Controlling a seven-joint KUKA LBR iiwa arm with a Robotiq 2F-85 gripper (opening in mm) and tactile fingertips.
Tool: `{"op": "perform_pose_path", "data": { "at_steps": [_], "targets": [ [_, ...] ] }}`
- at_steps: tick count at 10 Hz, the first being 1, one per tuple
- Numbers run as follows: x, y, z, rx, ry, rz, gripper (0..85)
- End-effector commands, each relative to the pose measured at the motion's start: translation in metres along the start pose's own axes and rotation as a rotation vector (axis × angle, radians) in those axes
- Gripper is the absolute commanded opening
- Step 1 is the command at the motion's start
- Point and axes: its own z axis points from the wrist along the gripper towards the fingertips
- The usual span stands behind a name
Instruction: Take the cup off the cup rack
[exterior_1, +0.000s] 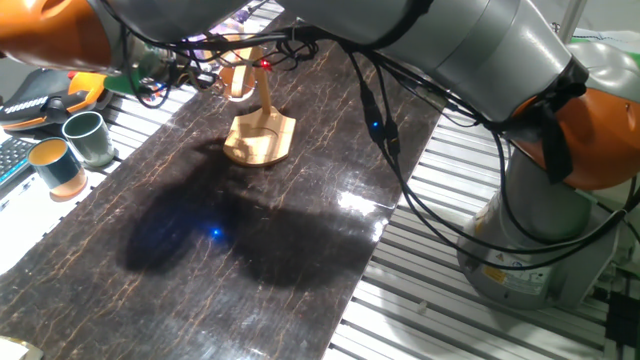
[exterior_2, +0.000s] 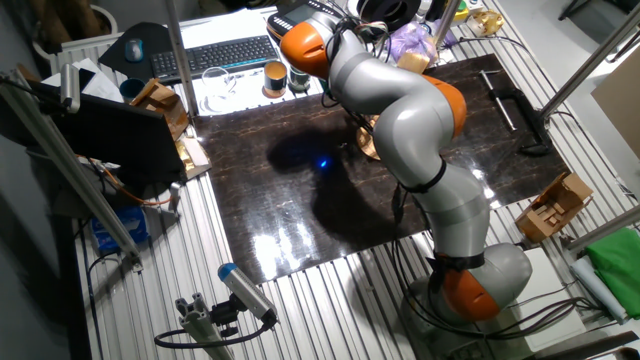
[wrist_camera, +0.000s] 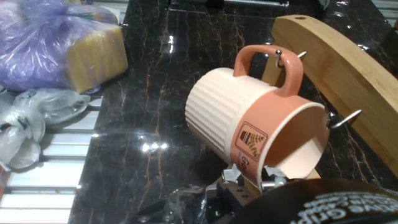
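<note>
The salmon-pink cup (wrist_camera: 230, 112) has ribbed sides and a pale peach inside. It hangs by its handle (wrist_camera: 267, 62) on a metal hook of the light wooden cup rack (wrist_camera: 348, 74), mouth toward the hand camera. My gripper (wrist_camera: 252, 175) straddles the cup's lower rim, one fingertip (wrist_camera: 232, 176) outside the wall and the other inside, not yet closed on it. In one fixed view the cup (exterior_1: 237, 78) sits high on the rack's upright, above the leaf-shaped base (exterior_1: 260, 140). Cables partly hide the gripper there, and my arm hides most of the rack in the other fixed view.
A teal cup with tan inside (exterior_1: 55, 165) and a dark green cup (exterior_1: 88, 137) stand at the dark mat's left edge. A purple bag with a yellow block (wrist_camera: 56, 43) lies beyond the cup. A keyboard (exterior_2: 215, 55) and clutter lie past the mat.
</note>
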Motion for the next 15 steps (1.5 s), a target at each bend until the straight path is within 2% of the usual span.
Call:
{"op": "perform_pose_path", "data": {
  "at_steps": [1,3,5,6,7,11,15],
  "targets": [
    [-0.0008,0.0000,0.0000,-0.002,-0.002,-0.003,27.7],
    [-0.0044,-0.0004,0.0026,-0.013,-0.005,-0.012,29.7],
    [-0.0060,-0.0007,0.0043,-0.016,0.000,-0.018,28.0],
    [-0.0057,-0.0008,0.0042,-0.018,0.003,-0.025,22.7],
    [-0.0053,-0.0009,0.0039,-0.019,0.011,-0.038,1.3],
    [-0.0044,-0.0030,-0.0017,-0.019,-0.001,-0.038,1.0],
    [-0.0056,-0.0046,-0.0053,-0.056,-0.002,-0.002,1.0]
  ]
}}
